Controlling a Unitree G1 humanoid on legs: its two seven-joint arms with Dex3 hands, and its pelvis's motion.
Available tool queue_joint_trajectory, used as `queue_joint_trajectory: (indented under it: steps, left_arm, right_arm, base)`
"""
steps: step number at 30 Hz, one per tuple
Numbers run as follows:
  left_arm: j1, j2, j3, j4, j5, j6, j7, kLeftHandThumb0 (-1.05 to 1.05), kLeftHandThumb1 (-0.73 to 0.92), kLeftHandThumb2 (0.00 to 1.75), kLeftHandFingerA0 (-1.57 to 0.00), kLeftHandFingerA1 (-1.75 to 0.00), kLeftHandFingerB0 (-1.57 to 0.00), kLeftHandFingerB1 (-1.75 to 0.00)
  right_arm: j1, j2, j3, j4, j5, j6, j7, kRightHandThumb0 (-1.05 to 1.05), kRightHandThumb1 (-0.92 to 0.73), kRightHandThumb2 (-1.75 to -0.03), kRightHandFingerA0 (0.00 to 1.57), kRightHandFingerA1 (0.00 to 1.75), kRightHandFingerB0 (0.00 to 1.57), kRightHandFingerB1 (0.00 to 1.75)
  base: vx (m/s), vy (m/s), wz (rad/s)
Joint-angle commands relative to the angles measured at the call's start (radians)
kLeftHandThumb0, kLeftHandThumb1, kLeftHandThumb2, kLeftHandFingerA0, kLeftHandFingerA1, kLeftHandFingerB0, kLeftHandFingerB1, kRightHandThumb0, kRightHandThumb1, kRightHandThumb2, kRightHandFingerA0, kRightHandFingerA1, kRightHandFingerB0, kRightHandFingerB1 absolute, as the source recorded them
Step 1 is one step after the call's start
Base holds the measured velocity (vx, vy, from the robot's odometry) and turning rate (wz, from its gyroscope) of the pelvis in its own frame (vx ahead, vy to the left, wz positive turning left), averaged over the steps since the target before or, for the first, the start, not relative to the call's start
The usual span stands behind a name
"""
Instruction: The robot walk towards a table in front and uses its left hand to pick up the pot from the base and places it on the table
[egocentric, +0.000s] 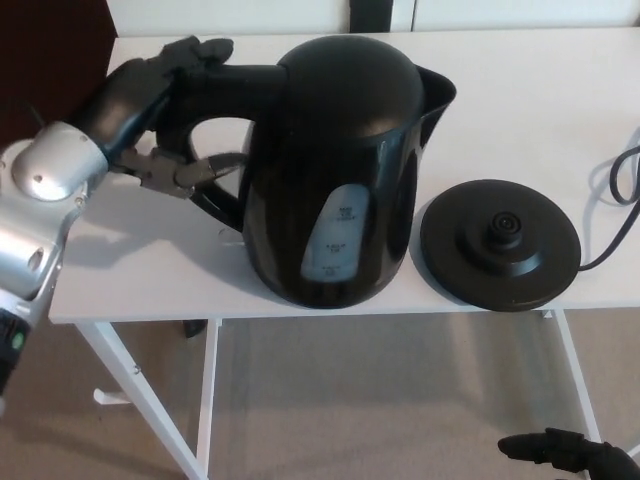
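A black electric pot (340, 170) with a pale water window stands upright at the table's front edge, left of its round black base (500, 243) and off it. My left hand (150, 100) comes in from the left and is shut on the pot's handle, with the thumb on top and the fingers (185, 175) through the loop. I cannot tell whether the pot's bottom touches the table or hangs just above it. A small part of my right hand (565, 450) shows low at the bottom right, below the table.
The white table (530, 90) has thin white legs below its front edge. A black cable (620, 190) runs from the base off the right side. A dark red wall panel lies at the far left.
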Motion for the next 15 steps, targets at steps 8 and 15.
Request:
queue_joint_trajectory:
  steps: [8, 15]
  left_arm:
    - [-0.116, 0.125, -0.161, 0.074, 0.081, 0.045, -0.407, -0.71, 0.41, 0.80, 0.00, -0.04, 0.00, 0.00]
    - [-0.126, 0.136, -0.133, 0.070, 0.060, 0.050, -0.429, -0.86, 0.48, 0.56, 0.00, 0.00, 0.00, 0.00]
  right_arm:
    - [-0.012, -0.030, -0.004, 0.019, 0.001, -0.016, 0.006, -0.65, -0.45, -0.85, 0.89, 0.64, 0.55, 0.51]
    - [-0.007, -0.037, 0.003, 0.011, -0.009, -0.011, 0.008, -0.62, -0.44, -0.85, 0.87, 0.64, 0.53, 0.51]
  base:
    - [0.00, 0.000, 0.00]
    - [0.00, 0.000, 0.00]
